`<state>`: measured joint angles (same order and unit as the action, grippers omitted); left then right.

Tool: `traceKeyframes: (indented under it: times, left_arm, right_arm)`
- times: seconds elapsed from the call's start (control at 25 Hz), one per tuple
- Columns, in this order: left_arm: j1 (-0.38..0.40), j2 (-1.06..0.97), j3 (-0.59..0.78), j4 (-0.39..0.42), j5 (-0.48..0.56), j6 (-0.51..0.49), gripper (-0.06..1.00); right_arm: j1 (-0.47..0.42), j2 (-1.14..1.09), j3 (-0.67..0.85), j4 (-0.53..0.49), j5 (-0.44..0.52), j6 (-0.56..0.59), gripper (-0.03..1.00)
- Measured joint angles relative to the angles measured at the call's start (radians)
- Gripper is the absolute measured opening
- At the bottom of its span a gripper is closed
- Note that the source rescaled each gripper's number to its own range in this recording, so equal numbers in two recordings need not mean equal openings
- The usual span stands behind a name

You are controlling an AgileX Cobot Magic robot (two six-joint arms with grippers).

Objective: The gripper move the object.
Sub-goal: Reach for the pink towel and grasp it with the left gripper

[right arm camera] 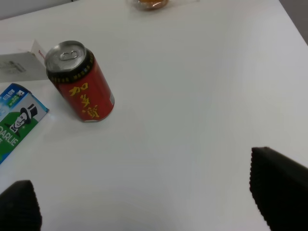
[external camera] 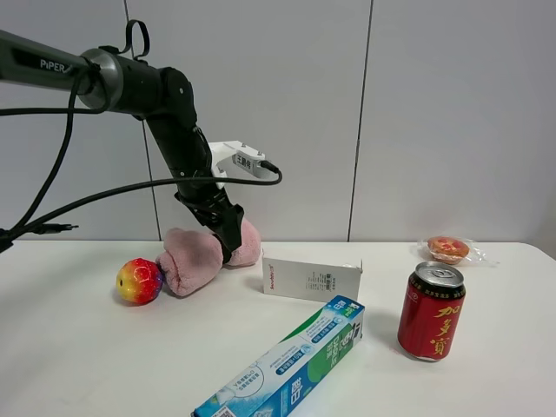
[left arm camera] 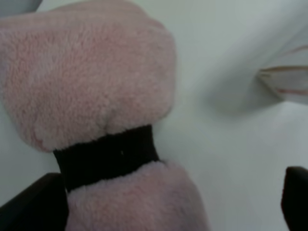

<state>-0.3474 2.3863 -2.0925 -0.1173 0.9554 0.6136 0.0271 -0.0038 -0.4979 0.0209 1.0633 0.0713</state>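
The pink fluffy towel (external camera: 195, 258) lies on the white table (external camera: 87, 347), cinched by a black band (left arm camera: 106, 156). My left gripper (external camera: 230, 248) reaches down towards its right part, by the band. In the left wrist view the left gripper (left arm camera: 163, 197) is open, with the towel (left arm camera: 91, 82) below its dark fingers (left arm camera: 33, 207). Neither finger is against the towel yet. My right gripper (right arm camera: 149, 192) is open and empty above bare table. It does not show in the exterior view.
A rainbow-coloured ball (external camera: 139, 281) touches the towel's left end. A white box (external camera: 311, 280) stands just right of the towel. A blue-green toothpaste box (external camera: 287, 365) lies in front. A red can (external camera: 431, 311) stands at the right and a wrapped pastry (external camera: 448, 250) lies behind it.
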Motion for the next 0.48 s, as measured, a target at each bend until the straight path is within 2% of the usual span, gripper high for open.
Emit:
traceKeyframes:
  times: [0.48]
  left_arm:
    - [0.055,0.057,-0.015,0.0,-0.069,-0.015,1.0]
  right_arm:
    - [0.0,0.0,0.0,0.0,0.0,0.0,1.0]
